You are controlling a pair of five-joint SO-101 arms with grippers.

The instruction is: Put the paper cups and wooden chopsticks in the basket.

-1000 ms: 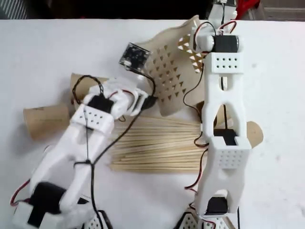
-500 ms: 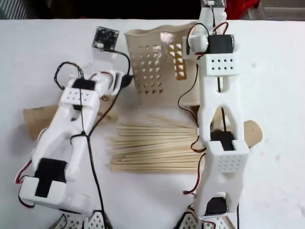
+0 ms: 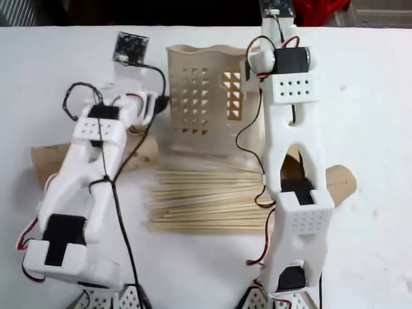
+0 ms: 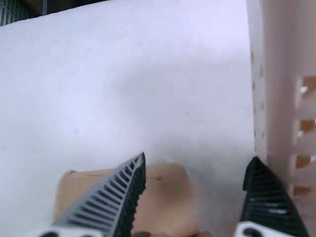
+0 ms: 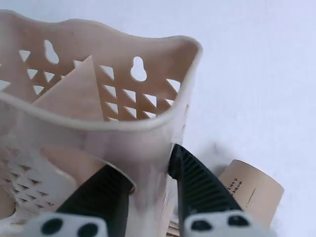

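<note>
**Fingers pinching the basket wall, cup waiting**

On my right gripper (image 5: 148,163) the fingers are closed across the basket (image 5: 98,116) wall just below its rim. It is thin perforated plastic, light and bendy by my judgement, so a firm pinch steadies it. My left gripper (image 4: 197,160) gapes wide and empty over a paper cup (image 4: 163,197) lying on its side beside the basket. It probably crushes easily, so I'd grip lightly across the body. The wooden chopsticks (image 3: 206,199) lie heaped before the basket. They look thin and slippery, best bundled mid-length.
</note>
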